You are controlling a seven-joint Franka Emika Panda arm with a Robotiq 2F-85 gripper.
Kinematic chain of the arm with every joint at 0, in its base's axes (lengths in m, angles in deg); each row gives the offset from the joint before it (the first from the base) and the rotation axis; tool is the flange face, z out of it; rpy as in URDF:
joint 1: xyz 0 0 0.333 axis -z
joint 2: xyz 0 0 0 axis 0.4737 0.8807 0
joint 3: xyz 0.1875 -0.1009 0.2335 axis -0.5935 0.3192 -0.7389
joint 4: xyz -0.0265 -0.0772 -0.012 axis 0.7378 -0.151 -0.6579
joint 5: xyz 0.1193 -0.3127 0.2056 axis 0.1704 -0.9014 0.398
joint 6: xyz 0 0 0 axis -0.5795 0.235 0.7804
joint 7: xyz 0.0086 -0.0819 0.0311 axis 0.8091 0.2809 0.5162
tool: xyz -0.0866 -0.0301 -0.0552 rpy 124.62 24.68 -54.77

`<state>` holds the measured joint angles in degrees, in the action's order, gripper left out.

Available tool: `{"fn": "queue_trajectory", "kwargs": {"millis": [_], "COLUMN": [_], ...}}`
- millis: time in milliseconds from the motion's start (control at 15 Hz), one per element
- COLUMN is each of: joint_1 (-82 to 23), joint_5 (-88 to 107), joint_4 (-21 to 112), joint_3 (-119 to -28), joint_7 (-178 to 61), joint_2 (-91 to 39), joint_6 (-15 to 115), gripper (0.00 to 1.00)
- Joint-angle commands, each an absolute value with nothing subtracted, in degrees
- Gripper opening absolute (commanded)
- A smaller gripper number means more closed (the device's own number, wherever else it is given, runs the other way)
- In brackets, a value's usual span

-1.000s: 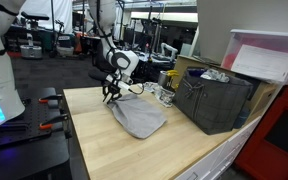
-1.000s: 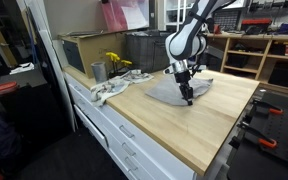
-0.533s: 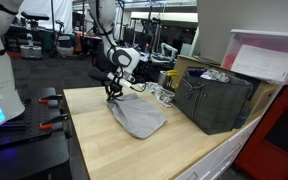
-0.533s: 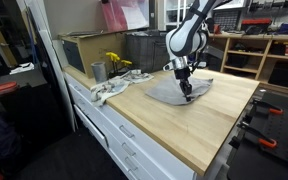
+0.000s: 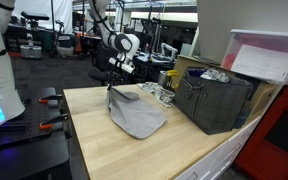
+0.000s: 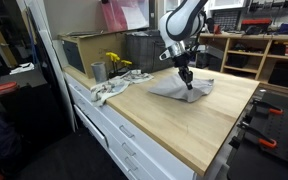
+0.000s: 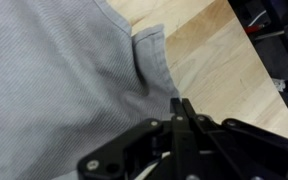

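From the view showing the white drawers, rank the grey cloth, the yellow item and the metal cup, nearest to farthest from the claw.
1. Cloth: pinched in the claw, its edge lifted off the counter.
2. Yellow item: away along the counter, toward the back.
3. Cup: just beyond the yellow item, farthest along.

Right of centre, the gripper (image 6: 188,82) is closed on a pinch of the grey cloth (image 6: 169,93), which rises in a peak off the wooden desk (image 6: 174,135), with a metal cup (image 6: 98,71) and a white rag (image 6: 109,91) farther left.
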<state>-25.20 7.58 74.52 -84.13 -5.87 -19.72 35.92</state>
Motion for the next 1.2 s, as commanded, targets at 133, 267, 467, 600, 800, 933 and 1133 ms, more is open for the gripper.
{"fn": "queue_trajectory", "kwargs": {"millis": [133,267,467,600,800,933,1133], "joint_1": [-32.0,-33.1,-33.6,-32.2,-29.1,-27.0,-24.1], "joint_5": [-6.5,-8.9,-10.8,-9.4,-6.1,-2.3,4.1], "joint_4": [69.7,67.7,65.9,64.9,62.3,59.2,55.1], "joint_3": [-83.2,-83.6,-83.7,-83.5,-82.4,-81.7,-81.4], "joint_7": [-12.0,-12.9,-12.2,-10.9,-10.0,-9.5,-7.4], "joint_2": [-22.8,-22.9,-23.6,-24.2,-23.5,-21.6,-18.3], "joint_6": [22.5,17.5,12.4,12.1,16.3,19.1,23.4], "gripper": [0.28,0.42,0.64,0.79,0.99,1.0,1.0]}}
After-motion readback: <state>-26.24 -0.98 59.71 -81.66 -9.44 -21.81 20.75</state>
